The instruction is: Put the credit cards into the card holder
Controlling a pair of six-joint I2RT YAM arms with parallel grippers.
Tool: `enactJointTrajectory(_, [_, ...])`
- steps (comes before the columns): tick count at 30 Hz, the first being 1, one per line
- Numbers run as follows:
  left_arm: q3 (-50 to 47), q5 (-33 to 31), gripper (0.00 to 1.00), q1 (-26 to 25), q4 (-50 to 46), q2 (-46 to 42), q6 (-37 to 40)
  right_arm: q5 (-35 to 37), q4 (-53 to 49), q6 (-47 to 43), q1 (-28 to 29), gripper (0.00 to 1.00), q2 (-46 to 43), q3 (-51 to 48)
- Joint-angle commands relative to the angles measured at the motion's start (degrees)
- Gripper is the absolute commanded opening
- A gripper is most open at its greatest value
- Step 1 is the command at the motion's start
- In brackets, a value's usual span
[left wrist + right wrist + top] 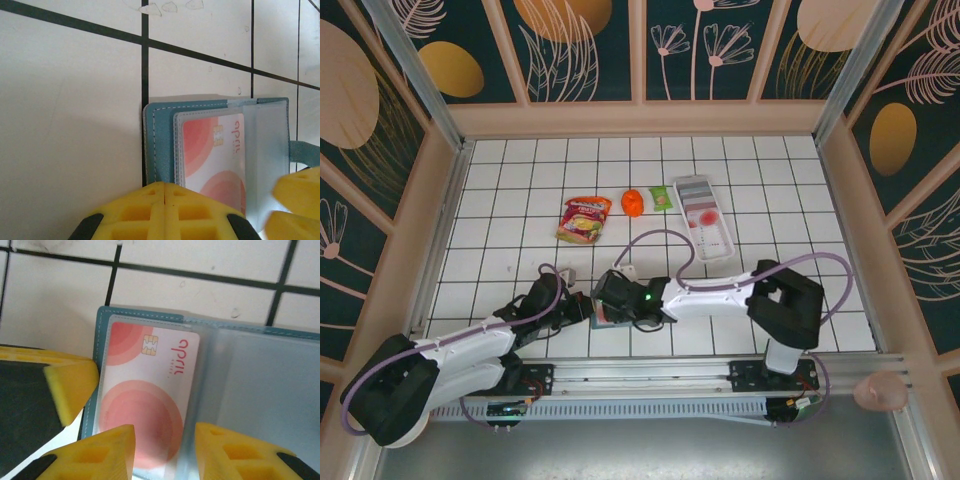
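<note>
Left fingers (pixel 135 215) pressed together at card holder (pixel 159 145), right fingers (pixel 100 455) spread over credit card (pixel 145 390)

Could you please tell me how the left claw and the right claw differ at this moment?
The left claw has its fingers shut together, while the right claw stands open with a gap. The left claw sits at the edge of the dark teal folding wallet; the right claw's gap lies over the pale card with pink circles inside it. Both have yellow fingers.
</note>
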Motion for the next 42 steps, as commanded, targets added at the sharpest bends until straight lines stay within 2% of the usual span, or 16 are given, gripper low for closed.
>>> enactJointTrajectory(1, [-0.35,-0.71,0.00,-0.17,-2.00,-0.62,-0.04,5.40,-4.90,2.47,0.60,0.39,-4.39,-2.13])
enactJointTrajectory(12, [-0.23,-0.63,0.00,-0.20,-2.09,-0.98,-0.02,4.91,-8.30,4.32,0.62,0.41,-1.76,-3.45])
enactJointTrajectory(25, [-0.68,-0.19,0.00,-0.20,-1.21,-0.45,-0.25,1.87,-5.26,3.77,0.87,0.42,1.70,-2.37])
enactJointTrajectory(34, [-1.03,0.01,0.00,-0.14,-0.77,-0.71,-0.60,-2.06,3.52,4.11,0.58,0.42,2.50,-2.97])
enactJointTrajectory(42, [-1.46,-0.10,0.00,-0.19,-0.95,-1.68,-0.85,-2.39,10.30,5.75,0.33,0.42,1.22,-4.49])
